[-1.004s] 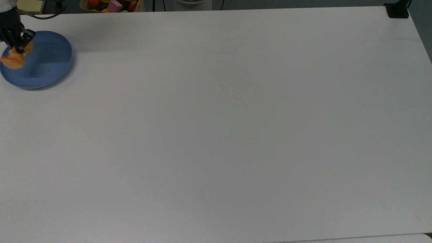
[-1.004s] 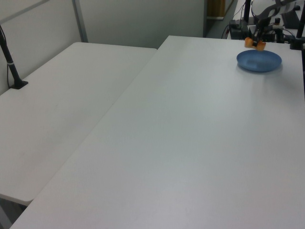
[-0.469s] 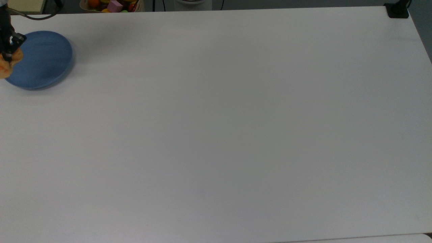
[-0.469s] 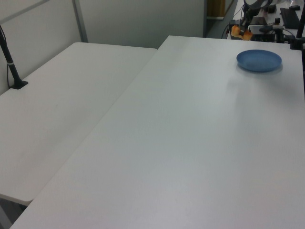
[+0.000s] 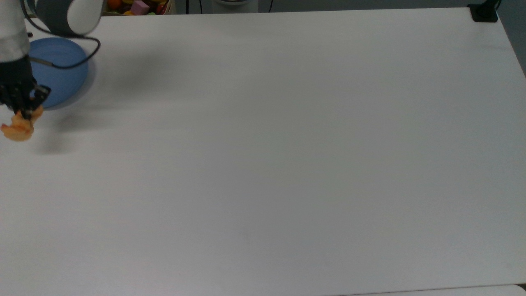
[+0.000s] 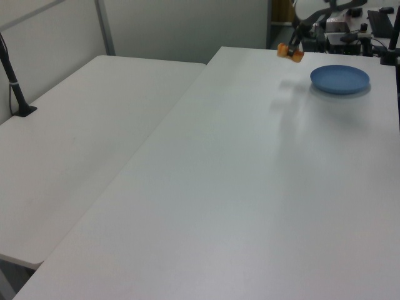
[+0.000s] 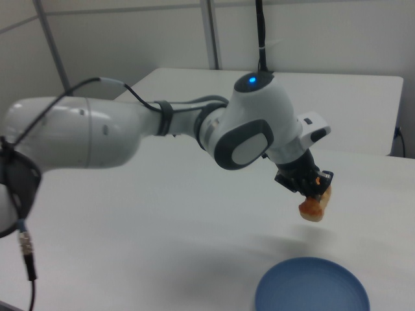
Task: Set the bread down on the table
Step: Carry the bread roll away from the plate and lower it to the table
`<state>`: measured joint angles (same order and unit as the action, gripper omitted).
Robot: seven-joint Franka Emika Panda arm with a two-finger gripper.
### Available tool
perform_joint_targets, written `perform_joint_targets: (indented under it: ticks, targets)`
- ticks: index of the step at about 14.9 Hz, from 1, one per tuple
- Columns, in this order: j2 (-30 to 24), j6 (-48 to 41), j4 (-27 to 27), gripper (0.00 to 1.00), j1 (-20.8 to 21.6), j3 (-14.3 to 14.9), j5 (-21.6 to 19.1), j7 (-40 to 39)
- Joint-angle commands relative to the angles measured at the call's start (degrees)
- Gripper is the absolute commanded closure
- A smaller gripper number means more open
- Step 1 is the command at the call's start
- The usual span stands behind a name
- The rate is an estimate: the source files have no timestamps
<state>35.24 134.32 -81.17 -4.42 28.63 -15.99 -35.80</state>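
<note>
Bread [image 5: 17, 128] is held clamped between the fingers of the gripper [image 5: 25, 112] at the top view's far left, hanging clear above the table [image 5: 263, 164] just beside the blue plate [image 5: 61, 78]. A second ago it was still being lifted over the plate; it has since been carried off the rim, and the plate now lies bare. Further right, open tabletop is seen. Only lowering and release are judged to remain.
</note>
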Motion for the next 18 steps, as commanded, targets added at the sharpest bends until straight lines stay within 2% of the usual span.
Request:
perform_joint_targets:
  ticks: [1, 5, 8, 11, 14, 15, 18]
  targets:
    - [7.8, 5.5, 6.7, 0.89, -1.4, -1.1, -1.2, 2.7]
    - [13.6, 11.4, 9.3, 0.84, -1.5, -1.9, -1.2, 7.5]
    - [15.1, 14.4, 9.3, 0.81, -1.5, -3.1, -1.2, 8.6]
    - [15.4, 16.8, 8.8, 0.71, -1.5, -3.1, -1.2, 9.0]
    - [16.0, 18.3, 7.9, 0.45, -1.5, -3.1, -1.1, 9.1]
    - [16.1, 20.1, 7.3, 0.31, -1.4, -3.1, -1.1, 9.1]
    - [16.2, 21.1, 6.7, 0.0, -1.3, -3.2, -1.1, 9.0]
